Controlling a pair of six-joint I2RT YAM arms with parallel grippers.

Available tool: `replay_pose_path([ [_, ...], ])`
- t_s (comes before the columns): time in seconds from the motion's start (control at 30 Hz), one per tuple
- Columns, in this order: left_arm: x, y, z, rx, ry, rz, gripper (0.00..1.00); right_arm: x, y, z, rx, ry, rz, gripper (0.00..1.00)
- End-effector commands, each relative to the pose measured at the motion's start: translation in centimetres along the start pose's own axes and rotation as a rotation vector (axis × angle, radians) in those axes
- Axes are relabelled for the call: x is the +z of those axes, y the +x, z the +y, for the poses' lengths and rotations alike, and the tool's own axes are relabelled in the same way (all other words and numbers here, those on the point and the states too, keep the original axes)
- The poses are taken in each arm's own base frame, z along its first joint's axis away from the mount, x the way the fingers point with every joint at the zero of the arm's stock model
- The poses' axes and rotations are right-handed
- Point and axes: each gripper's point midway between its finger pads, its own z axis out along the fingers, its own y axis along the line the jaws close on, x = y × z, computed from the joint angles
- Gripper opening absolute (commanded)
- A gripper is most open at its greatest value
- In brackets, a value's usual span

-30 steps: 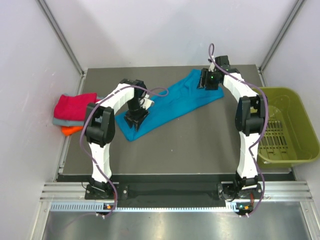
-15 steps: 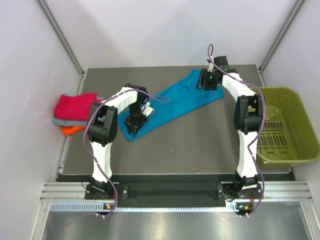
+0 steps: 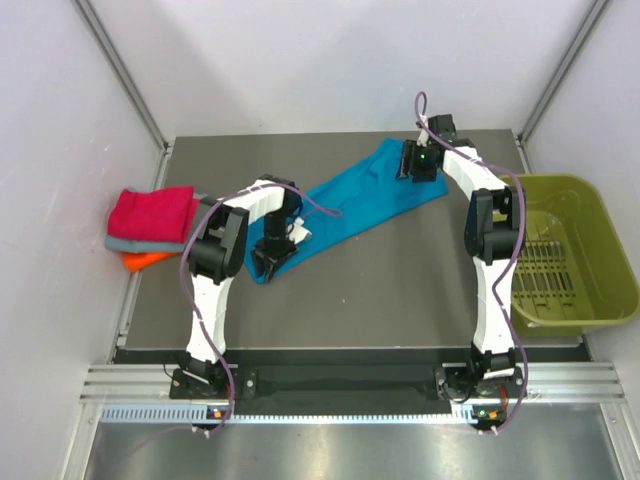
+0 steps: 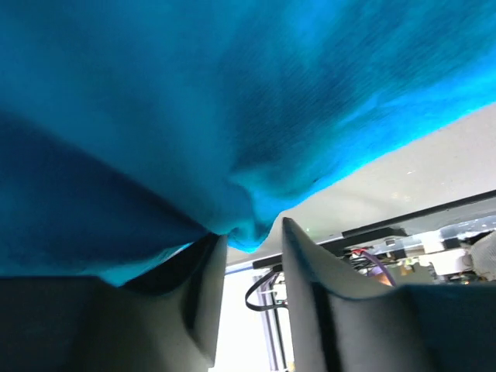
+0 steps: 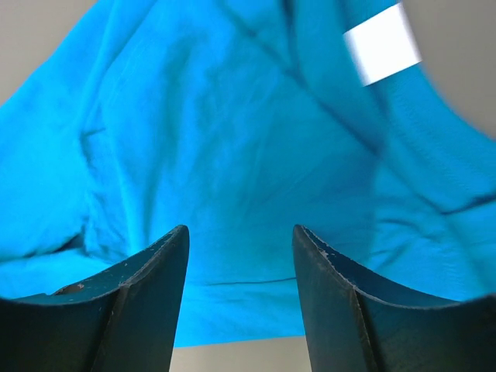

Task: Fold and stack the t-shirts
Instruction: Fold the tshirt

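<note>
The teal-blue t-shirt point(image 3: 350, 205) lies as a long diagonal strip across the dark table. My left gripper point(image 3: 268, 258) is at its near-left end. In the left wrist view the jaws point(image 4: 252, 229) stand narrow, with a fold of the teal shirt point(image 4: 232, 116) between the tips. My right gripper point(image 3: 417, 165) is over the shirt's far-right end, open and empty. In the right wrist view its jaws point(image 5: 240, 229) stand wide just above the shirt point(image 5: 232, 139), near a white label point(image 5: 381, 43). Folded magenta-red point(image 3: 152, 212), grey point(image 3: 120, 243) and orange point(image 3: 143, 260) shirts are stacked at the left.
An olive-green plastic bin point(image 3: 575, 182) stands off the table's right edge. The dark table point(image 3: 400, 290) has white walls behind it and on both sides. The arm bases and a metal rail run along the near edge.
My left gripper has moved toward the near-left end of the teal shirt, and that end has bunched narrower. My right gripper has barely moved.
</note>
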Motion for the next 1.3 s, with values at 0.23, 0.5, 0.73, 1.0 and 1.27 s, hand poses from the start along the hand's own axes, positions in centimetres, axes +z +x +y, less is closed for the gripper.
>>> replay_pose_path([
  [0.23,0.1,2.8,-3.2,0.063,0.086,0.16,0.16,-0.9,-5.1,-4.8,-0.046,0.219,-0.127,0.4],
  [0.5,-0.6,2.2,-4.1,0.093,0.083,0.144,0.08,-1.7,-2.2,-7.0,-0.039,0.317,-0.046,0.36],
  [0.73,-0.2,2.2,-4.8,0.096,0.112,0.152,0.03,-1.6,-2.9,-7.8,-0.039,0.314,-0.051,0.37],
  [1.0,-0.1,1.4,-7.8,0.181,0.125,0.15,0.0,0.6,-0.9,-7.2,-0.026,0.266,0.008,0.3],
  [1.27,-1.3,-0.4,-11.8,0.281,0.142,0.071,0.0,2.8,-1.5,-5.5,-0.049,0.211,-0.007,0.29],
])
